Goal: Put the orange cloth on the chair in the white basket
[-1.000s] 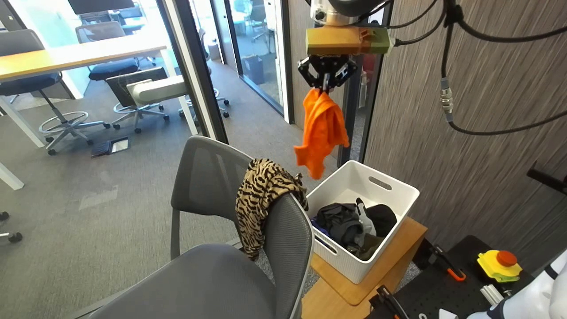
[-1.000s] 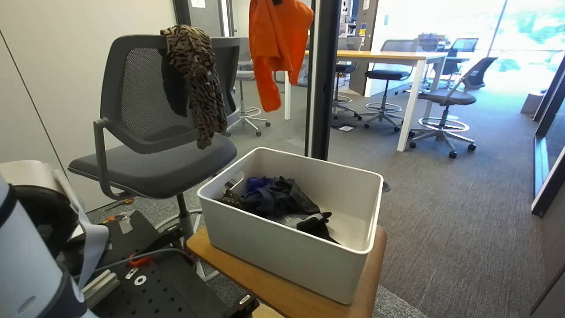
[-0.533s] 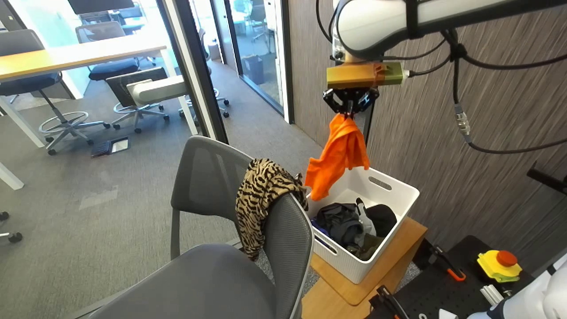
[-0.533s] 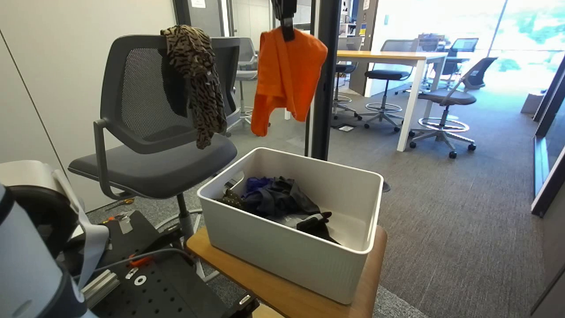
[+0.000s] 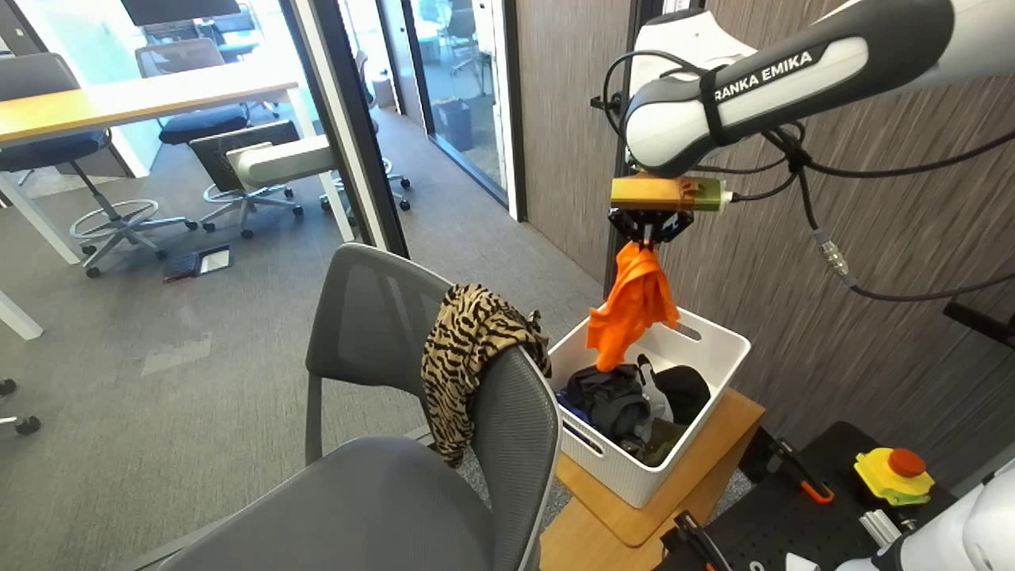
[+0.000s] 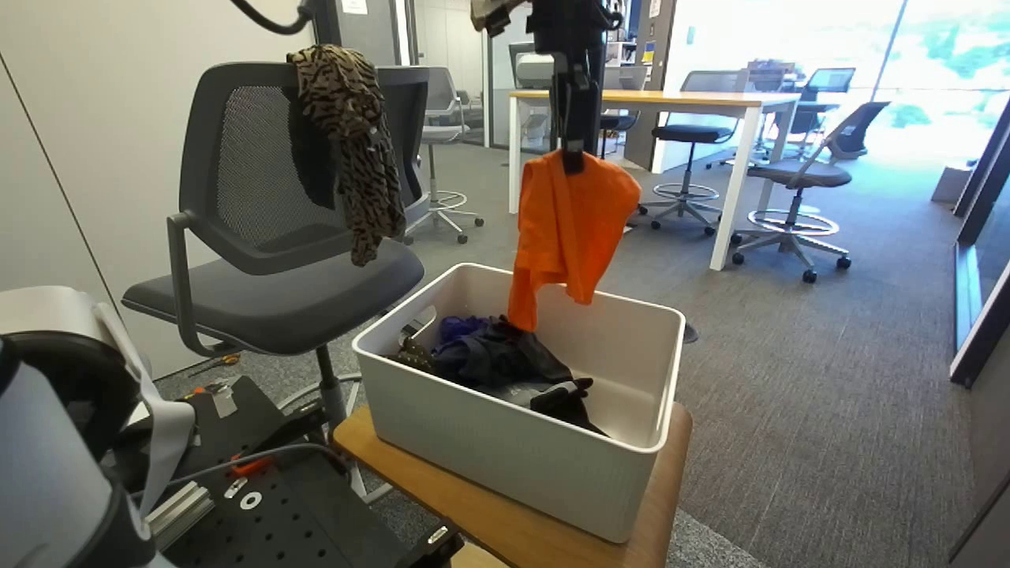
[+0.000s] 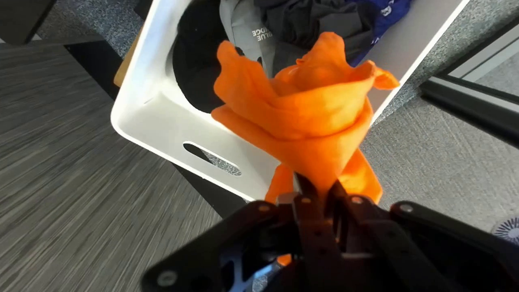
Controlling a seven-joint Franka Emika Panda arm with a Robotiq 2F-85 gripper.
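The orange cloth (image 5: pixel 632 305) hangs from my gripper (image 5: pixel 647 244), which is shut on its top. In the other exterior angle the cloth (image 6: pixel 572 225) hangs below my gripper (image 6: pixel 574 162), above the white basket (image 6: pixel 505 450). In the wrist view the cloth (image 7: pixel 312 109) spreads out past my gripper (image 7: pixel 322 188) and covers part of the basket (image 7: pixel 140 117). The cloth's lowest corner overlaps the basket opening; I cannot tell whether it dips below the rim. The grey chair (image 5: pixel 381 317) stands beside the basket, with a tiger-striped cloth (image 5: pixel 468 349) over its backrest.
Dark clothes (image 6: pixel 489 355) and a grey cap (image 7: pixel 247 36) lie in the basket. The basket stands on a wooden stand (image 6: pixel 442 481). A wood-grain wall (image 5: pixel 793 317) rises behind it. A black perforated table (image 5: pixel 840 500) with a yellow emergency-stop box (image 5: pixel 888 476) is near the robot base.
My gripper has come down with the orange cloth and moved right in both exterior views, from beyond the basket's edge to over its opening. The chair, striped cloth and basket have not moved.
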